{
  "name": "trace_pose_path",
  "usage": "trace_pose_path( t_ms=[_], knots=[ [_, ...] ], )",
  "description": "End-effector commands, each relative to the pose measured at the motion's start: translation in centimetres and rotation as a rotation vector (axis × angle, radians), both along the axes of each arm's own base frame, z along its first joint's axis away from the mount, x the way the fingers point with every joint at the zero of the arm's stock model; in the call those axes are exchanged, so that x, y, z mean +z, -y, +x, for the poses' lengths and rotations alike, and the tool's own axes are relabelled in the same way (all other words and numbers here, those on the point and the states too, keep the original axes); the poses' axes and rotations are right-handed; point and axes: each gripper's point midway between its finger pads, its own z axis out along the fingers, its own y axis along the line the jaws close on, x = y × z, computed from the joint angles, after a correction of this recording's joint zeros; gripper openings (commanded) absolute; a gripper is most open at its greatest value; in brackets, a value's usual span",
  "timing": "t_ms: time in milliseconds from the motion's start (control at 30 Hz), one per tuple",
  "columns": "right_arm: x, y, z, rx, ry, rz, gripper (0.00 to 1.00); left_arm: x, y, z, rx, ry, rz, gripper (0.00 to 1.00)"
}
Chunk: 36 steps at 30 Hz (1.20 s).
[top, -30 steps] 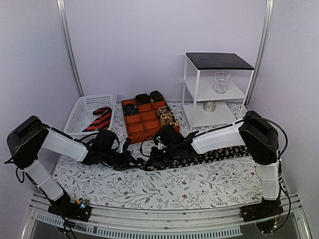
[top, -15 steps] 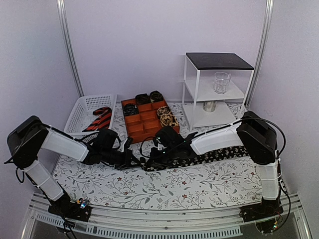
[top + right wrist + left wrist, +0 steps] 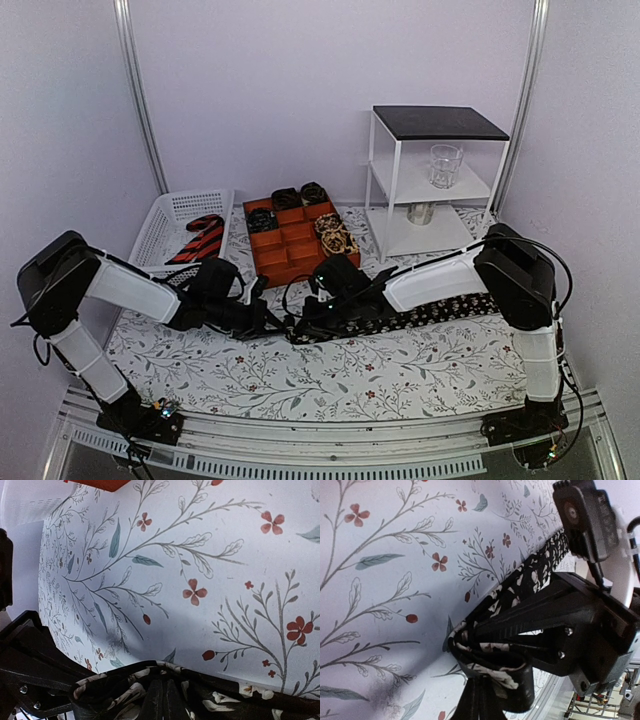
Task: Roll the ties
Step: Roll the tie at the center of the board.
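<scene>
A long black tie with pale flowers [image 3: 440,310] lies across the floral cloth from the middle to the right. Its left end is folded into a small loop. My left gripper [image 3: 272,322] and right gripper [image 3: 298,326] meet there, tip to tip. In the left wrist view my left gripper [image 3: 480,700] is shut on the looped end of the tie [image 3: 520,585], with the right gripper's black body [image 3: 570,625] just behind it. In the right wrist view my right gripper [image 3: 165,700] is shut on the same fold [image 3: 125,690].
A red-and-black striped tie [image 3: 200,238] lies in a white basket [image 3: 160,225] at the back left. An orange compartment tray [image 3: 290,250] holds several rolled ties. A white shelf [image 3: 385,190] with a glass [image 3: 445,165] stands at the back right.
Both grippers have barely moved at the tie's end, staying shut on it. The loop looks a little tighter.
</scene>
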Motion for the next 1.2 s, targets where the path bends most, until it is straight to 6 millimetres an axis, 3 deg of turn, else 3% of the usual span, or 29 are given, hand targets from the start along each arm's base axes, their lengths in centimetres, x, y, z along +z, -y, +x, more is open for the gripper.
trace_pose_path(
  t_ms=[0,100,267,500,1033,1167],
  knots=[
    [0.0,0.4,0.6,-0.012,0.017,0.006,0.00,0.5,1.0,0.3,-0.016,0.020,-0.017,0.00],
    [-0.6,0.7,0.4,-0.017,0.009,-0.004,0.00,0.6,1.1,0.4,-0.019,0.020,-0.018,0.00],
    [-0.5,0.8,0.5,-0.021,0.010,0.005,0.08,0.6,1.5,0.4,-0.023,0.019,-0.017,0.00],
    [-0.3,0.8,0.5,-0.018,-0.024,0.073,0.00,0.4,2.1,0.4,-0.032,0.016,-0.014,0.00],
    [0.9,3.4,1.4,-0.093,0.025,0.077,0.07,0.7,3.4,0.6,-0.054,0.025,-0.020,0.00],
    [1.0,3.4,1.3,-0.092,0.027,0.085,0.03,0.7,3.8,0.8,-0.061,0.027,-0.024,0.00]
  ],
)
